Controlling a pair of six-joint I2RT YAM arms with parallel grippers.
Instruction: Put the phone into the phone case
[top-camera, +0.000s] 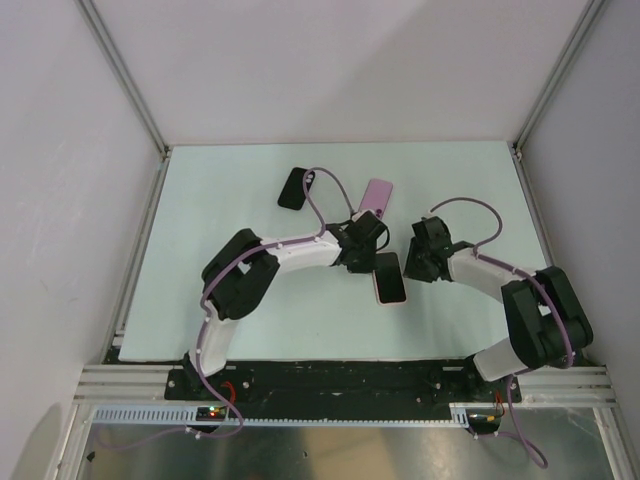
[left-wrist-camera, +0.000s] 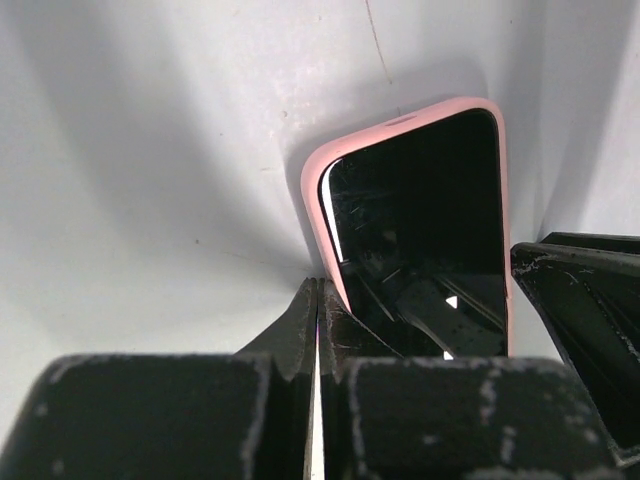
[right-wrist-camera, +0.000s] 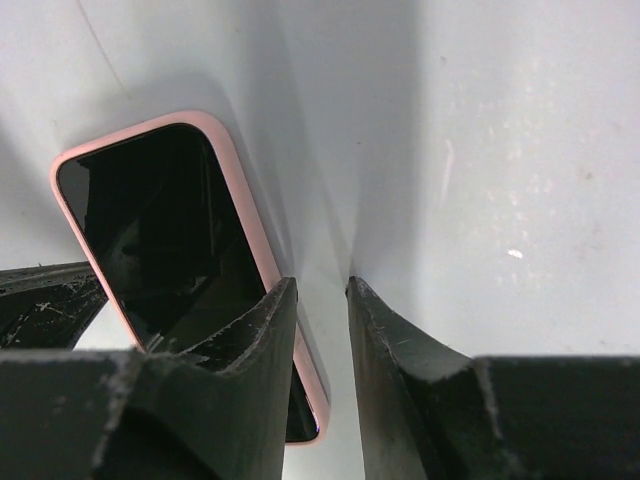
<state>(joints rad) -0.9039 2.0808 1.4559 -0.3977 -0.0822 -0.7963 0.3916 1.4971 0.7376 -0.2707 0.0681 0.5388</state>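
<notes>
You have the phone (top-camera: 388, 272) lying screen up just below the middle of the top view, on the pale worktop (top-camera: 230, 200), between the two grippers. A pink phone case (left-wrist-camera: 312, 180) rims its dark screen on every side you can see. In the left wrist view, a thin bright sliver runs between glass and rim at the upper left corner, so you cannot tell whether that corner is fully seated.

Your left gripper (left-wrist-camera: 317, 320) has its jaws pressed together with nothing between them. Its tips sit against the lower left edge of the case at the bottom centre of that view.

Your right gripper (right-wrist-camera: 320, 285) stands narrowly parted in the lower middle of its own view. One finger (right-wrist-camera: 255, 330) overlaps the screen and the pink rim, and the other rests beside the case over bare worktop. It is not squeezing the edge.

Above centre in the top view lie a mauve phone-shaped slab (top-camera: 376, 197) and, to its left, a black phone-shaped slab (top-camera: 294, 187). The black one is well apart from the grippers, but the lower end of the mauve one runs up to the left gripper in that view.
</notes>
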